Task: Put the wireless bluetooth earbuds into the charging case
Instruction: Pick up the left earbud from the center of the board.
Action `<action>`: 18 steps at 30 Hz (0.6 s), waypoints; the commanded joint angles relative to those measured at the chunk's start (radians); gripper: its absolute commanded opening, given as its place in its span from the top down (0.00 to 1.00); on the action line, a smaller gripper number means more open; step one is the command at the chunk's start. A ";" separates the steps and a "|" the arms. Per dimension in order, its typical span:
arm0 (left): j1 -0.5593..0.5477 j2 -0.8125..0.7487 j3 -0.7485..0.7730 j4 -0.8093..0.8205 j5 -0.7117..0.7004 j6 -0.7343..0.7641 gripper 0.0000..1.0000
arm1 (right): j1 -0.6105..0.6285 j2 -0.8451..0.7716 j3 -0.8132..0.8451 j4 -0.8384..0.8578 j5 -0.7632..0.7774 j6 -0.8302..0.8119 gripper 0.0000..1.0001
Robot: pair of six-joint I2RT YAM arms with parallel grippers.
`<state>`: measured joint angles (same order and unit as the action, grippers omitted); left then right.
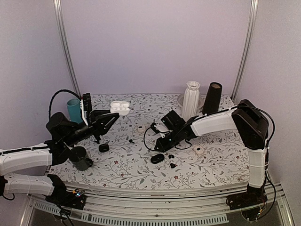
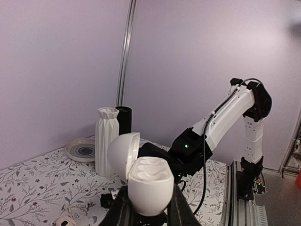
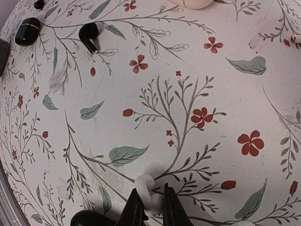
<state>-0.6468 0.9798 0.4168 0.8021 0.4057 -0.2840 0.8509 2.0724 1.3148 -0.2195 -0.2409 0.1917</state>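
The white charging case is held up off the table with its lid swung open and its two hollows bare; my left gripper is shut on its body. From above, the case sits at that gripper's tips. My right gripper is down on the floral tabletop, fingers pressed against both sides of a small white earbud; from above it is mid-table. A black stemmed earbud lies further off. Two more black earbuds lie near the right gripper.
A black pebble case lies beside the right gripper, another further left. Small white cases lie on the cloth. A white vase, black cup and plate stand at the back, a teal cup and dark cup on the left.
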 commanded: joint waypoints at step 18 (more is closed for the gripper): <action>0.015 0.170 0.058 0.083 0.210 0.032 1.00 | -0.039 -0.371 -0.098 0.014 -0.012 0.027 0.95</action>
<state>-0.6445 1.1244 0.4286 0.8284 0.5190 -0.2794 0.8169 1.8343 1.2213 -0.2028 -0.2493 0.2283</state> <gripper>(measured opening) 0.198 0.111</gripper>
